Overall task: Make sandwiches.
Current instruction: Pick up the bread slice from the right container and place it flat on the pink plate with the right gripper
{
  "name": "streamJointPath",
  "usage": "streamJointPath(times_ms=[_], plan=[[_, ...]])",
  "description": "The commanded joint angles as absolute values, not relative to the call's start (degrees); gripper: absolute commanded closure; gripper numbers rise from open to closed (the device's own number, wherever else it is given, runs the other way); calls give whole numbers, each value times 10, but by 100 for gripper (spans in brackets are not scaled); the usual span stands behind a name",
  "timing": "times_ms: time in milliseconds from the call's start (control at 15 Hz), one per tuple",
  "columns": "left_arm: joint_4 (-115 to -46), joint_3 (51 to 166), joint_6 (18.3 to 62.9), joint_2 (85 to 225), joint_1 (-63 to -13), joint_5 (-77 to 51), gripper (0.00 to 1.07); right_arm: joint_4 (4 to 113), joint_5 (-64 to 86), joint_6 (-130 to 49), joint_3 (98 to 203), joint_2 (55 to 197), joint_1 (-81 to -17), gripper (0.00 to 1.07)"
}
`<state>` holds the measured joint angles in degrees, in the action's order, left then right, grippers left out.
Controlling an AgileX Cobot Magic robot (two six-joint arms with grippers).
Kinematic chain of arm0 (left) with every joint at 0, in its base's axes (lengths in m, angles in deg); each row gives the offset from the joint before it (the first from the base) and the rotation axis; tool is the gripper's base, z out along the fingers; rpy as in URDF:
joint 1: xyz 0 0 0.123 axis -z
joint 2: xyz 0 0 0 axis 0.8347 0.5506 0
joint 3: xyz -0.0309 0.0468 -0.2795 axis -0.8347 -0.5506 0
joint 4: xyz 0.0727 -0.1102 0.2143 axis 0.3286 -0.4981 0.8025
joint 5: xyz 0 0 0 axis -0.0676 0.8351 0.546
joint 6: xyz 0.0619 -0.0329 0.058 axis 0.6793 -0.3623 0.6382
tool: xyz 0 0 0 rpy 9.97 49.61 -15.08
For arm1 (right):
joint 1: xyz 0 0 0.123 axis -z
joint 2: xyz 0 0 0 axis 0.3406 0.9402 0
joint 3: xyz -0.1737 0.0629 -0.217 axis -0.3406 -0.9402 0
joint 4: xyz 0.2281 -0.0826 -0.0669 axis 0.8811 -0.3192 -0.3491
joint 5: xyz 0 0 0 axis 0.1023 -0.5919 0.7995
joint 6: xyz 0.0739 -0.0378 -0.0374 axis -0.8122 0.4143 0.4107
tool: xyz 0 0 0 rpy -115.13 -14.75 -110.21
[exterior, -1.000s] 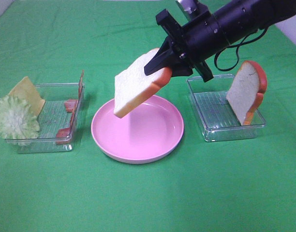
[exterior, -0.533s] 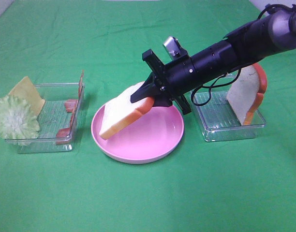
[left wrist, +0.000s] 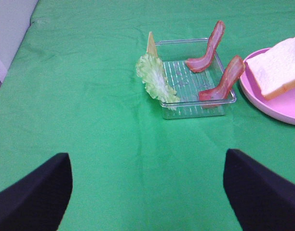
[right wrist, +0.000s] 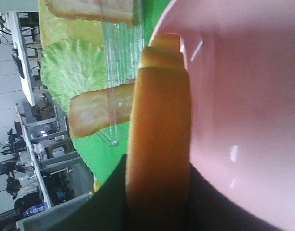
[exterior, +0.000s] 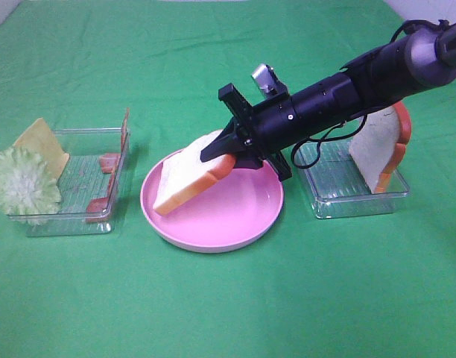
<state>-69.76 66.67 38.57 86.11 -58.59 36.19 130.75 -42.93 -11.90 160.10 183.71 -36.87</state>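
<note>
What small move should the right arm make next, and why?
Probably lower the right gripper slightly and open its fingers: the bread slice hangs tilted, its low edge apparently on the pink plate while the gripped crust end is raised.

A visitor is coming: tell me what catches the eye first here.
The black right gripper holds a white toy bread slice with orange-red crust tilted over the round pink plate at the centre. A second such slice stands in the clear plastic tray on the right; pale green lettuce leans against the left tray.
</note>
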Motion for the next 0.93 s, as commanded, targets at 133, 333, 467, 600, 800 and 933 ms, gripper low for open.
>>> streamJointPath(times_ms=[133, 333, 467, 600, 800, 933], plan=[[-696, 665, 383, 851, -584, 354, 25, 1290, -422, -126, 1600, 1838, -371, 74], [-696, 665, 383, 851, -584, 354, 25, 1282, -428, -107, 1603, 1837, -371, 38], [-696, 665, 383, 851, -584, 354, 25, 1250, -432, -107, 1614, 1831, -371, 34], [-696, 665, 383, 851, -584, 354, 25, 1195, -436, -126, 1627, 1818, -371, 30], [-696, 665, 383, 851, -584, 354, 25, 1108, -445, -162, 1653, 1802, -371, 30], [-696, 665, 383, 851, -584, 354, 25, 1057, -459, -188, 1670, 1801, -371, 30]])
